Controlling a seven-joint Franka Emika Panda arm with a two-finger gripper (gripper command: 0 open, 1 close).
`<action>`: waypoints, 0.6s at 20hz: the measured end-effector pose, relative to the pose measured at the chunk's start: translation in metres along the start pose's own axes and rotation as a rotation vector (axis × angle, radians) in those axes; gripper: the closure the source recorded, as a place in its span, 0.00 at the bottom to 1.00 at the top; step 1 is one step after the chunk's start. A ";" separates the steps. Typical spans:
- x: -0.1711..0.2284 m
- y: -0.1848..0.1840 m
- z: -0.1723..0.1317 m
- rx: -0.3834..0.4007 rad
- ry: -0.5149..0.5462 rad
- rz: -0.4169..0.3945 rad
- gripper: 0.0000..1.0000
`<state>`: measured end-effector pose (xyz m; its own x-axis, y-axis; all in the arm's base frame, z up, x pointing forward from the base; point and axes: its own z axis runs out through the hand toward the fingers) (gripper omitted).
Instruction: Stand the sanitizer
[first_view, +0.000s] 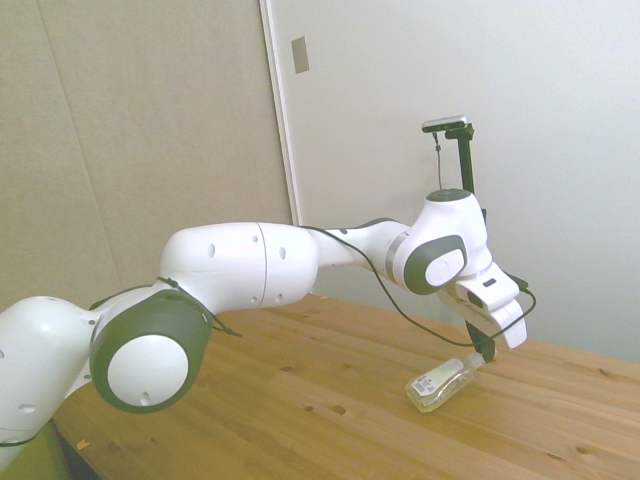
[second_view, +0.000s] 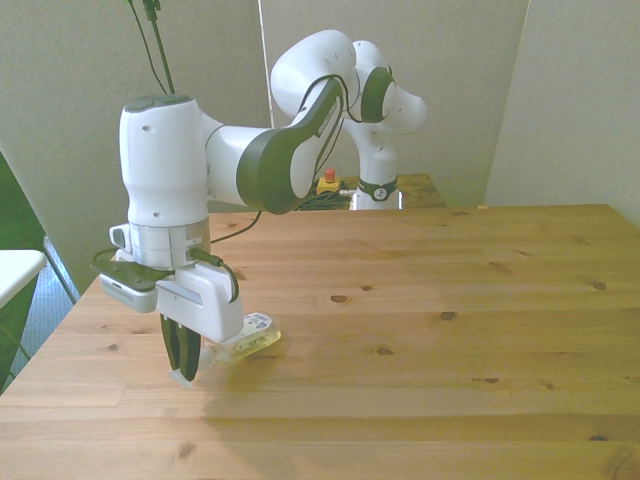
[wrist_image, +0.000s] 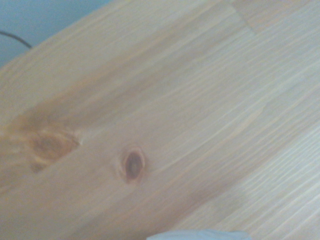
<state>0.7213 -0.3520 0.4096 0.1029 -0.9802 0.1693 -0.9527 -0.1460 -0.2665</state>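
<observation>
The sanitizer (first_view: 438, 384) is a small clear bottle of pale yellowish liquid with a white-and-blue label. It is held tilted over the wooden table (first_view: 330, 400), near the front view's left edge. My gripper (second_view: 183, 372) points down at its pump end, with the dark fingers (second_view: 191, 350) close together around the white pump top. In the side view the gripper (first_view: 487, 352) meets the bottle's raised top end. The bottle's body (second_view: 252, 341) sticks out from behind the gripper toward the front view's right. The wrist view shows mostly bare wood with knots.
The table's edge (second_view: 60, 330) runs close to the gripper on the front view's left, with a white surface (second_view: 15, 270) beyond it. A red button (second_view: 328, 181) sits by the robot's base at the far edge.
</observation>
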 end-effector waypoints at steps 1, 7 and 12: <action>-0.004 -0.003 -0.005 0.005 0.012 0.014 1.00; -0.038 -0.021 -0.036 0.071 0.175 0.103 1.00; -0.089 -0.028 -0.078 0.127 0.312 0.150 1.00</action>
<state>0.7161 -0.2504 0.4761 -0.1460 -0.9068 0.3954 -0.9055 -0.0384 -0.4225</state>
